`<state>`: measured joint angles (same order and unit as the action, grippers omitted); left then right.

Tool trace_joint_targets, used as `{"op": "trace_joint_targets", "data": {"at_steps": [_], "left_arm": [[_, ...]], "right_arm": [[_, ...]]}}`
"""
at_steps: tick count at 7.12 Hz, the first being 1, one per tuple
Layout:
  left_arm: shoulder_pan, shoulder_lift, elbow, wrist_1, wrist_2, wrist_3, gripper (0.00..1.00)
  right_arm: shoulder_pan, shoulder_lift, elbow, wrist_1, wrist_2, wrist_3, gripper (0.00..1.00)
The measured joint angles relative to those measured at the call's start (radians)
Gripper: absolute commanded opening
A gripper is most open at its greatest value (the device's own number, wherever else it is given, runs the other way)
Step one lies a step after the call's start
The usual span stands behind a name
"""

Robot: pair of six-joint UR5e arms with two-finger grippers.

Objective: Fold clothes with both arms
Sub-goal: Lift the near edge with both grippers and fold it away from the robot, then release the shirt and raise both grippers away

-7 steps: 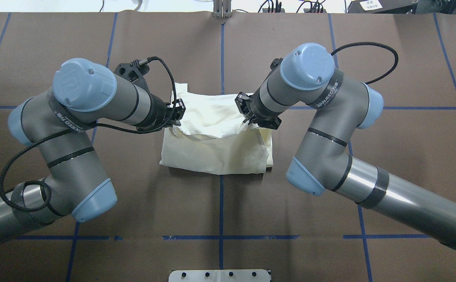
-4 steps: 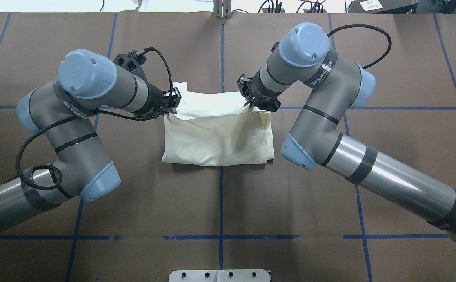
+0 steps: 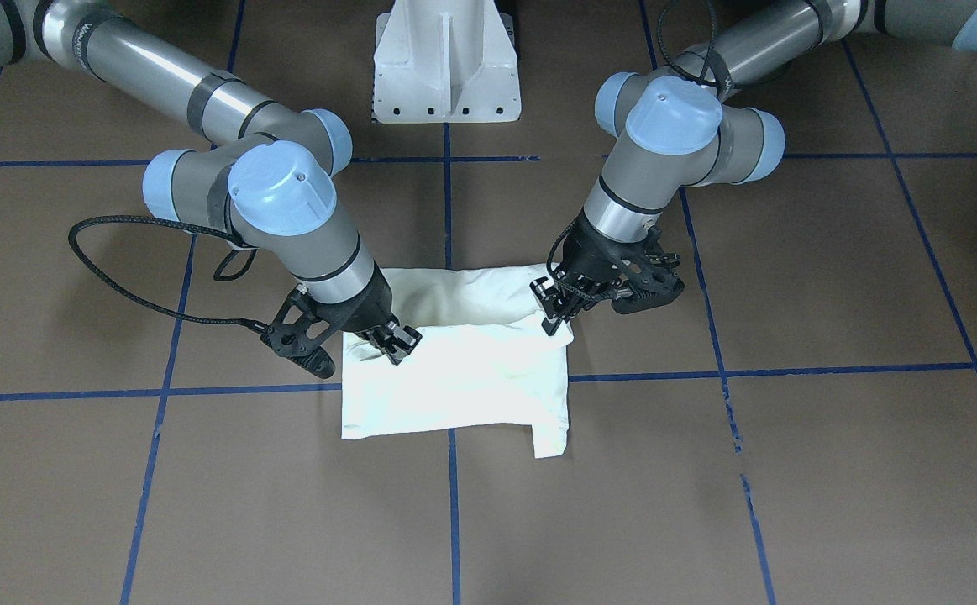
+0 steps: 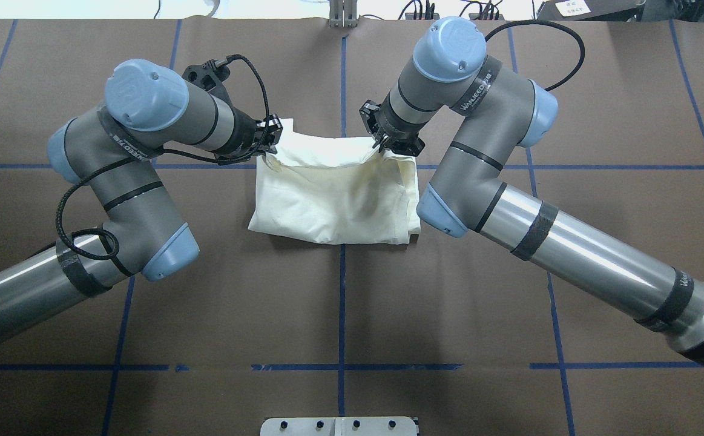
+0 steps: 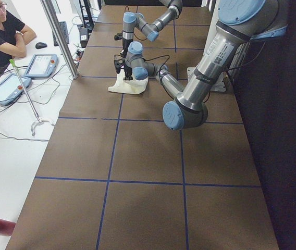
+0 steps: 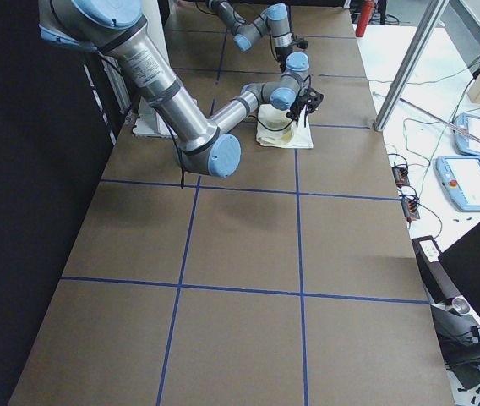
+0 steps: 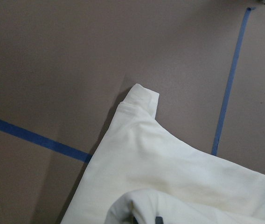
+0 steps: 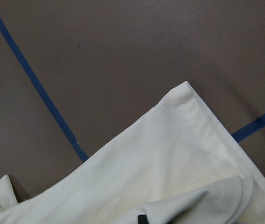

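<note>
Left gripper (image 4: 269, 138): clamped on the left end of the shirt's (image 4: 333, 203) raised edge. Shirt: folded, plain cream side up, mid-table (image 4: 339, 303), its held edge raised between the two grippers. Right gripper (image 4: 383, 143): clamped on the right end of the raised edge. In the overhead view the arms cover the fingertips. The front view shows both pairs pinching cloth. Each wrist view shows a cloth fold at dark fingertips.
</note>
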<state>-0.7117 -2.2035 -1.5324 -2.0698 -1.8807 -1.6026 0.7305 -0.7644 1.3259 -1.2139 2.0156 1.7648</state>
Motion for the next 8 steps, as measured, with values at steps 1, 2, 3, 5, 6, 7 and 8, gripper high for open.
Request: {"op": "trace_joint_targets", "data": {"at_steps": [1, 2, 3, 5, 6, 7, 8], "left_arm": [[-0.009, -0.022, 0.035, -0.002, 0.000, 0.001, 0.00], [-0.017, -0.038, 0.064, -0.003, 0.001, 0.002, 0.00], [-0.021, -0.047, 0.079, -0.004, 0.001, 0.002, 0.24], [-0.023, -0.085, 0.121, -0.002, 0.003, -0.007, 1.00], [-0.031, -0.121, 0.162, -0.001, 0.004, -0.017, 1.00], [-0.060, -0.141, 0.189, 0.005, 0.003, -0.028, 1.00], [-0.095, -0.140, 0.209, 0.015, -0.001, -0.026, 1.00]], "right_arm": [[0.011, 0.009, -0.013, -0.001, 0.001, 0.002, 0.00], [0.019, 0.021, -0.033, -0.001, 0.004, 0.003, 0.00], [0.024, 0.036, -0.058, -0.001, 0.008, 0.004, 0.67], [0.027, 0.053, -0.088, 0.000, 0.011, 0.002, 1.00], [0.039, 0.054, -0.092, 0.000, 0.023, 0.001, 1.00], [0.062, 0.054, -0.093, 0.000, 0.058, -0.003, 1.00], [0.082, 0.052, -0.094, 0.000, 0.092, -0.012, 1.00]]}}
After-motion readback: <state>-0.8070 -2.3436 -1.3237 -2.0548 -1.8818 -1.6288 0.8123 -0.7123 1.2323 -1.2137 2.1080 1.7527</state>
